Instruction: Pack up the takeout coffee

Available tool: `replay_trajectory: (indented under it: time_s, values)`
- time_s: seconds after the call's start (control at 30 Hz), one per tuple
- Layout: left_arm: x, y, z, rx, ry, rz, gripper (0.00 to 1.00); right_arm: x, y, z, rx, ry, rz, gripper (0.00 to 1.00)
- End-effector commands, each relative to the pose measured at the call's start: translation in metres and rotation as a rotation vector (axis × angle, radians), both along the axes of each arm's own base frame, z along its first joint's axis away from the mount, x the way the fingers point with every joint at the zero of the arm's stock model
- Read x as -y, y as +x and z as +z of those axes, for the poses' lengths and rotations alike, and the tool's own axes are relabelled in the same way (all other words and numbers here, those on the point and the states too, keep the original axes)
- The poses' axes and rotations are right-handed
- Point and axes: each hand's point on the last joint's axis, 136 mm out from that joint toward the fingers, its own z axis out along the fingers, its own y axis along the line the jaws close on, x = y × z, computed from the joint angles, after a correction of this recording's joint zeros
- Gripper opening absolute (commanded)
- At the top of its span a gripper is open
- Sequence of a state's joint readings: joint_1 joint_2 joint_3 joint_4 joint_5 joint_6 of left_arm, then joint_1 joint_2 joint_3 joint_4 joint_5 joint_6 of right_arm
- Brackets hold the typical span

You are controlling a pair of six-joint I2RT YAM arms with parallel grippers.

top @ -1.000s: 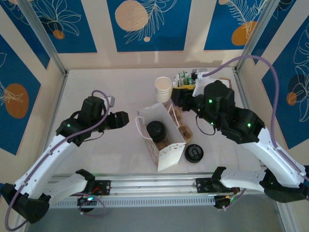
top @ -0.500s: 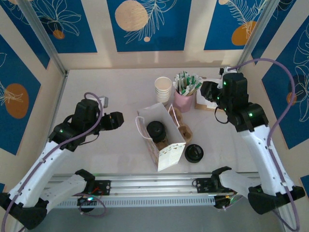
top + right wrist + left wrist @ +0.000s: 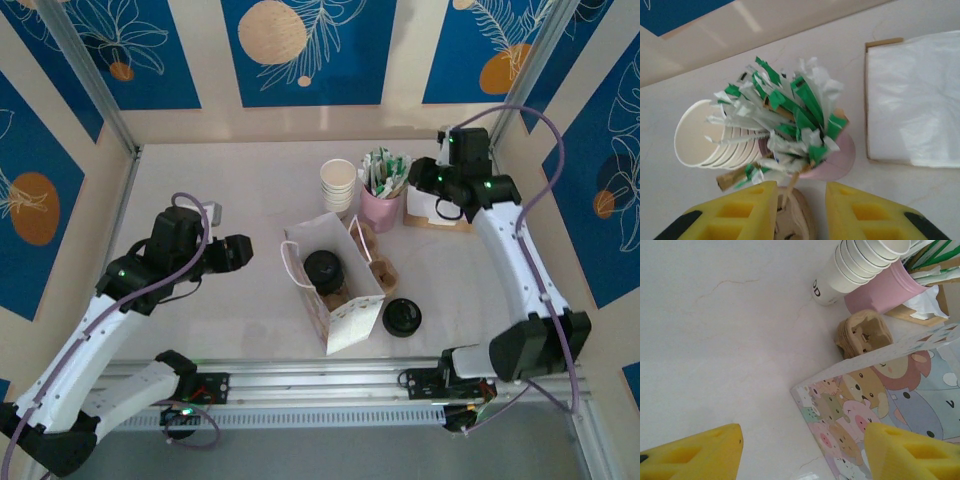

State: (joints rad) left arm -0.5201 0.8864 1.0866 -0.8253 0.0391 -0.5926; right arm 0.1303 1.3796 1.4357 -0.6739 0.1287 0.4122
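Observation:
The cartoon-print paper bag stands open mid-table with a black-lidded takeout coffee cup inside. A loose black lid lies to its right. My left gripper is open just left of the bag, nothing between its yellow fingers; the bag's printed side is beside the right finger. My right gripper hovers at the back right above the pink cup of green-and-white packets. Its jaws stand narrowly open, holding nothing; a wooden stirrer points down near the left finger.
A stack of white paper cups stands left of the pink cup. A napkin tray sits at the back right. A brown cardboard cup carrier lies behind the bag. Walls close the table's left, back and right.
The right arm swung right and down near the pink cup, and its jaws narrowed. The left arm drew slightly left, away from the bag.

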Motion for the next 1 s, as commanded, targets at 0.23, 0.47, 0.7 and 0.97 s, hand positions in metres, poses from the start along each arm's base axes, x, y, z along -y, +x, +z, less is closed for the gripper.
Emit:
replay_trajectory:
  time_s: [0.23, 0.47, 0.7, 0.97]
  values:
    - [-0.001, 0.001, 0.003, 0.002, 0.03, -0.004, 0.65, -0.01, 0.041, -0.005, -0.017, -0.056, 0.087, 0.32]
    - [-0.001, 0.004, -0.002, -0.004, 0.044, -0.004, 0.65, -0.015, 0.055, -0.015, -0.049, -0.064, 0.101, 0.29]
    - [-0.002, 0.003, -0.004, -0.007, 0.049, -0.009, 0.65, -0.014, 0.059, -0.026, -0.077, -0.079, 0.102, 0.25]
    - [-0.003, 0.004, -0.001, 0.005, 0.052, -0.006, 0.66, -0.018, 0.061, -0.028, -0.091, -0.086, 0.116, 0.13]
